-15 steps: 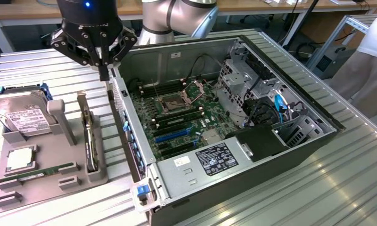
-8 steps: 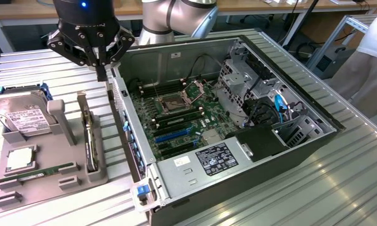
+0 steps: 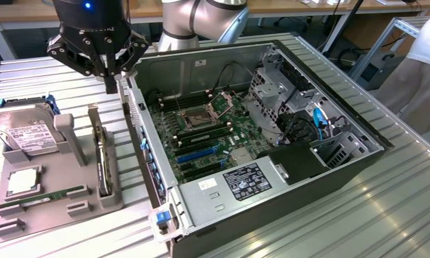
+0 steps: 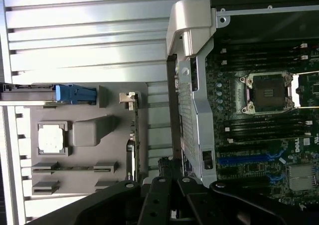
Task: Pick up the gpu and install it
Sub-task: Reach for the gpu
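Here, the robot arm (image 3: 200, 21) reaches down from twelve o'clock in the exterior view. Its wrist is vertical and its gripper (image 3: 112, 85) points straight down toward the counter (image 3: 401, 215), fingers pressed together and holding nothing. The gpu (image 3: 100, 156) stands on its long edge in a grey holder (image 3: 50, 212), at six o'clock from the fingers. The open computer case (image 3: 200, 201) sits just beside it at three o'clock.

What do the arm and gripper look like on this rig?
The arm is silver-grey, built of tubular segments with rounded joint housings and a light blue cap. The gripper is all black: a boxy body with faint pale lettering, a lit blue light above it, and jointed linkage fingers with round pivot bolts, narrowing to slim tips.
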{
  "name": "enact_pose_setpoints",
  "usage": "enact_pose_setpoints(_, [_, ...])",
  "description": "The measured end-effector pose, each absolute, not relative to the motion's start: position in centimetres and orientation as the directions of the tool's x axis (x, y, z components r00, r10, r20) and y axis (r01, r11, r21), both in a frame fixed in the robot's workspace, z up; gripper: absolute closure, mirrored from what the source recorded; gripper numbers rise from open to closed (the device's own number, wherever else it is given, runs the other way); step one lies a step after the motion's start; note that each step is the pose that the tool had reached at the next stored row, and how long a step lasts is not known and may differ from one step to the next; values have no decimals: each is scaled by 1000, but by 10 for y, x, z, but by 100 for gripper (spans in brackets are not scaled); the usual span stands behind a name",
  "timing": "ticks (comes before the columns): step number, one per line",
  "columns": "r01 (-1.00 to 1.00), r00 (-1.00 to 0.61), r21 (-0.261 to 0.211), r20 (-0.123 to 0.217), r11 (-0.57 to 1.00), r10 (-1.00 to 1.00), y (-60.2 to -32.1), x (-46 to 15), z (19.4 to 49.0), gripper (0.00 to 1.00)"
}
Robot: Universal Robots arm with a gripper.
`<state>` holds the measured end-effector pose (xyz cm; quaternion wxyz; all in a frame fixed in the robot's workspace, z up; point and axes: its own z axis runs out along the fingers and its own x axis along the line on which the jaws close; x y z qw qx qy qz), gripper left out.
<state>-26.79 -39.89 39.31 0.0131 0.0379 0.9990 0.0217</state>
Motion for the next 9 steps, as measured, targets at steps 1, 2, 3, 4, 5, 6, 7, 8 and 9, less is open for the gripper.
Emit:
enact_pose_setpoints(1, [75, -997, 44, -25, 996, 76, -399, -268, 393, 89])
enact_pose_setpoints(2, [75, -997, 44, -25, 996, 76, -399, -270, 393, 89])
enact_pose_setpoints(3, [75, -997, 44, -25, 996, 76, -399, -270, 393, 89])
enact_pose_setpoints(4, [75, -997, 44, -25, 996, 76, -399, -271, 393, 89])
enact_pose_setpoints(5, [75, -997, 44, -25, 996, 76, -399, -271, 393, 89])
enact_pose_setpoints(6, [75, -997, 44, -25, 996, 76, -399, -273, 393, 89])
enact_pose_setpoints(7, [75, -997, 44, -25, 996, 76, -399, -273, 393, 89])
enact_pose_setpoints(8, [75, -997, 44, -25, 996, 76, -399, -274, 393, 89])
enact_pose_setpoints(9, [75, -997, 44, -25, 996, 76, -399, -275, 393, 89])
